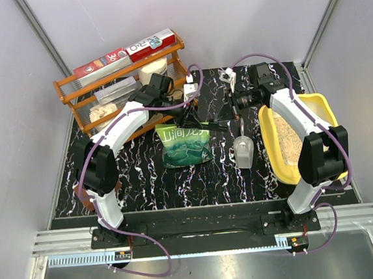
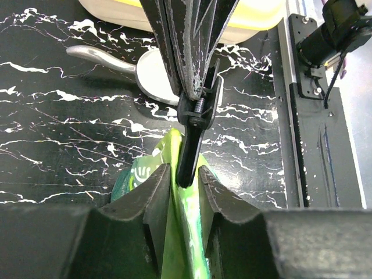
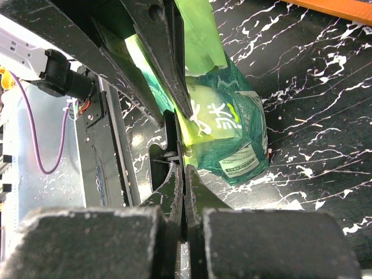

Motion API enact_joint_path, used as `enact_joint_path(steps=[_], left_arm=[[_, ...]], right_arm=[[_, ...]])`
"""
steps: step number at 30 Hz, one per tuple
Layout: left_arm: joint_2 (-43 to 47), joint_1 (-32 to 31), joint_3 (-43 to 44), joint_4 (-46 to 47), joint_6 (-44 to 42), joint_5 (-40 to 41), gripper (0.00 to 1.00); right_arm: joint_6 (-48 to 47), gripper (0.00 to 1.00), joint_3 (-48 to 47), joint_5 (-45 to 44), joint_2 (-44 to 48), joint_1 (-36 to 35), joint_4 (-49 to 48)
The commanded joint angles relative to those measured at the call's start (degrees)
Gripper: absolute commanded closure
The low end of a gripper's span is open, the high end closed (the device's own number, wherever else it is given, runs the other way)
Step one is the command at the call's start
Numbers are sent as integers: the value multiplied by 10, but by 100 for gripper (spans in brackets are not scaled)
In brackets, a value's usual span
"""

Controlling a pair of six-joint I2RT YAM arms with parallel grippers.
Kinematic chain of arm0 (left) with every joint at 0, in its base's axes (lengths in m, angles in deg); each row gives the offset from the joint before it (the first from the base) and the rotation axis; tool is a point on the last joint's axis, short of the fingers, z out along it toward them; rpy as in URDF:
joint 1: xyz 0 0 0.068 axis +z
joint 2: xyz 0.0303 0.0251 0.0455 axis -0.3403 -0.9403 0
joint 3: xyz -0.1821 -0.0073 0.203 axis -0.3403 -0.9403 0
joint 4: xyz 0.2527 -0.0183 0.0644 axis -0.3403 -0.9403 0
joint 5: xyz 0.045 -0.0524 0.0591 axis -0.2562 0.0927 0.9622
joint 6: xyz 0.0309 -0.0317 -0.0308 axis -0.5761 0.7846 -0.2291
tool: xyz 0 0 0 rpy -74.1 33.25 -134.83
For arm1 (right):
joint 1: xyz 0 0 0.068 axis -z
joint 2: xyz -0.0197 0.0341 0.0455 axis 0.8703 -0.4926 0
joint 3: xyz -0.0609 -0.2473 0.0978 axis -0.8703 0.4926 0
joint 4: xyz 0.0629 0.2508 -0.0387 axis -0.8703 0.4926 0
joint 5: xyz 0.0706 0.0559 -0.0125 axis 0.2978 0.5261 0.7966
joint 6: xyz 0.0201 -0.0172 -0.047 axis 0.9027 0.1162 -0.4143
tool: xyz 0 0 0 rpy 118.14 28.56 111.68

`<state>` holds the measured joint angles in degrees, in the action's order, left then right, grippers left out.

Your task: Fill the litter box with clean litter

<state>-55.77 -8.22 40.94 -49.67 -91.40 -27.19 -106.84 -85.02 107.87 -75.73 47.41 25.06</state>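
Observation:
The green pouch (image 1: 186, 146) of clean litter stands mid-table, a black clip (image 2: 195, 125) on its top edge. My left gripper (image 2: 185, 174) comes from the left and is closing on the pouch's folded top (image 2: 180, 232), the clip's end between its fingertips. My right gripper (image 3: 185, 174) reaches in from the right and is shut on the clip's thin black handle (image 3: 170, 145); the pouch (image 3: 226, 128) sits just beyond. The yellow litter box (image 1: 321, 111) lies at the right edge with pale beige litter (image 1: 290, 140) in it.
A grey scoop (image 1: 243, 151) lies on the black marbled table between the pouch and the litter box. An orange wire rack (image 1: 123, 86) with boxes stands at the back left. White walls close in the back and sides.

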Motion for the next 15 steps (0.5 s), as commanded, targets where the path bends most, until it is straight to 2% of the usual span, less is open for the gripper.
enact_joint_path(steps=[1, 8, 11, 12, 15], left_arm=[[-5, -8, 25, -39, -49, -19, 74], [-7, -11, 28, -39, -51, -15, 85], [-7, -11, 29, -38, -49, -14, 90], [-7, -12, 29, -40, -49, -14, 92], [-7, -11, 30, -39, -50, -13, 95]], right_arm=[[2, 100, 8, -14, 6, 2, -39], [3, 99, 14, -17, 6, 2, -38], [4, 90, 12, -23, 4, 1, -38], [5, 77, 11, -27, 5, 2, -37], [-3, 62, 7, -45, 13, 2, -33]])
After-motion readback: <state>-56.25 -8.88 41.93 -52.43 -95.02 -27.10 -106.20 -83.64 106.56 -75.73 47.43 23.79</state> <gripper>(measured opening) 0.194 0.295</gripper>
